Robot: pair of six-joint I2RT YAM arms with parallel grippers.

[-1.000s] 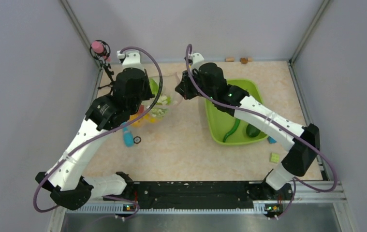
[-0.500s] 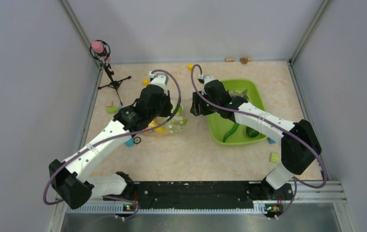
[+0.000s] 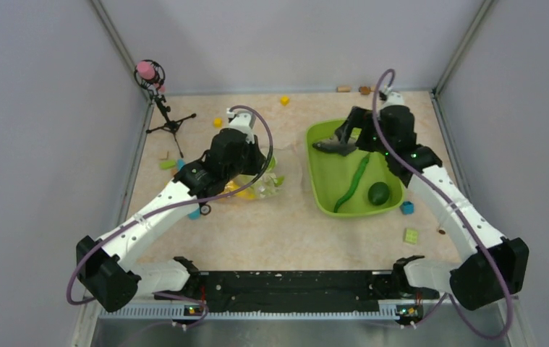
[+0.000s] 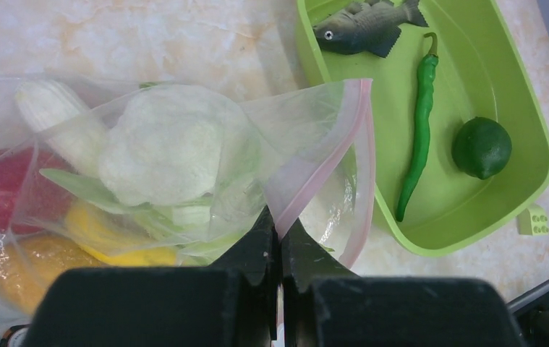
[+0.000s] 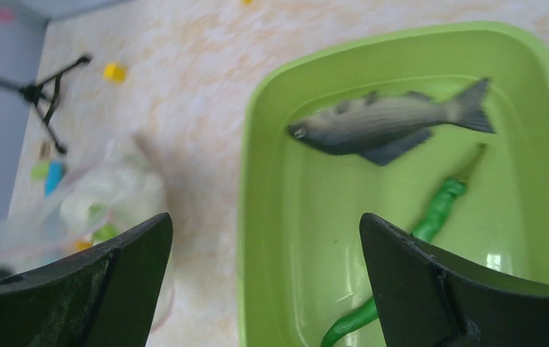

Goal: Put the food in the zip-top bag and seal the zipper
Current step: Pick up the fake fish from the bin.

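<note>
The left claw (image 4: 280,233) is clamped on the zip-top bag (image 4: 307,123) at its mouth. The pink zipper (image 4: 333,152) runs off just ahead of it. Beyond the claw, inside the bag, lie a cauliflower (image 4: 166,155) and a tomato (image 4: 0,195) (all resting on the bench (image 4: 148,36)). The right claw (image 5: 265,242) hangs with its fingers wide apart above the green tray (image 5: 253,188). A fish (image 5: 380,123) lies ahead of it and a chilli (image 5: 437,206) is near its right finger.

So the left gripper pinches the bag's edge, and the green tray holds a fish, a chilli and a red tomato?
No tomato: the third item in the tray is a dark green lime, per the left wrist view. The rest holds: left gripper, bag, fish, chilli.
</note>
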